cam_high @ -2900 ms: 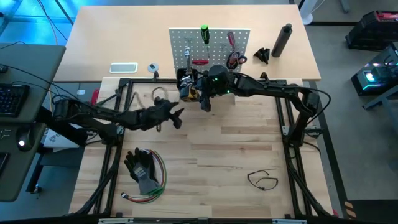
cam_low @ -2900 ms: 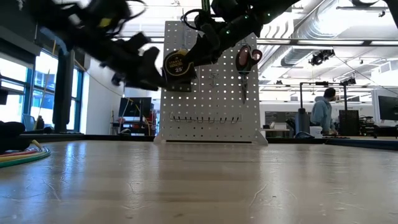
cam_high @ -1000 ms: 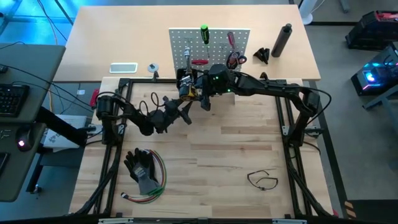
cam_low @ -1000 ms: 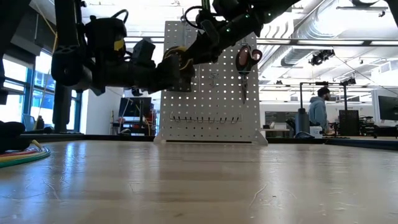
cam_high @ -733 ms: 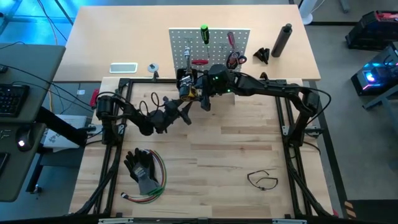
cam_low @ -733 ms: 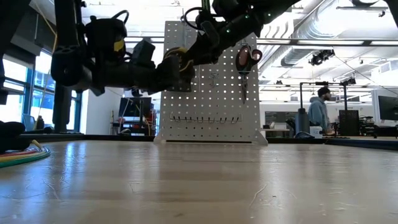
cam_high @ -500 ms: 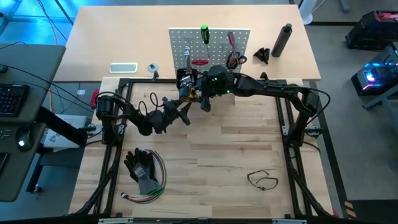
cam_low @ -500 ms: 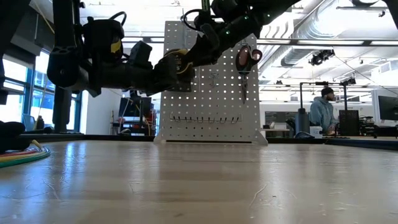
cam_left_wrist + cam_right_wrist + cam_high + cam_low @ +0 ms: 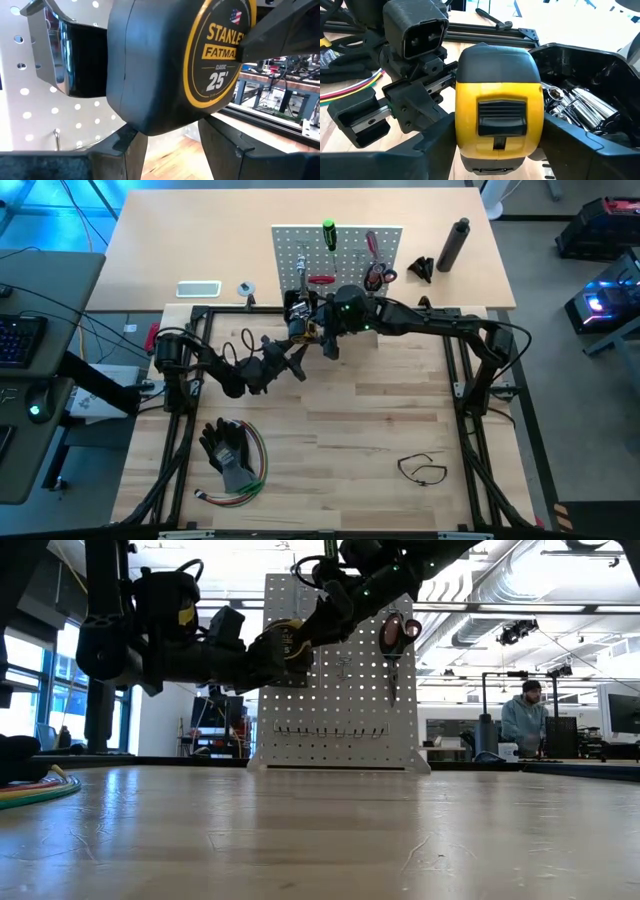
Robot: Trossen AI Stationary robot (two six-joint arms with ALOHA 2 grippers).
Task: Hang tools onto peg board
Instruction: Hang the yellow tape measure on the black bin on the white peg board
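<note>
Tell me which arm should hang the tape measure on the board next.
Left, probably. The left pincer grips the tape measure right beside the peg board, metal clip toward it. The right pincer flanks the case too, but looks to be letting go.

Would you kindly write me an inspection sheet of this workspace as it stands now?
Surface: light wooden tabletop, mostly bare in the middle.
Job's things: peg board upright at the far side, carrying a green-handled screwdriver, red-handled scissors and a black bin of metal bits; yellow tape measure raised before the board; thin black loop lying near the right front.
Clutter: black gloves with coloured wires, left front.
Grippers: left gripper and right gripper both at the tape measure, fingers on either side of it.
Cables: cables beside the left arm's base.
Surroundings: a person at benches beyond the table.
</note>
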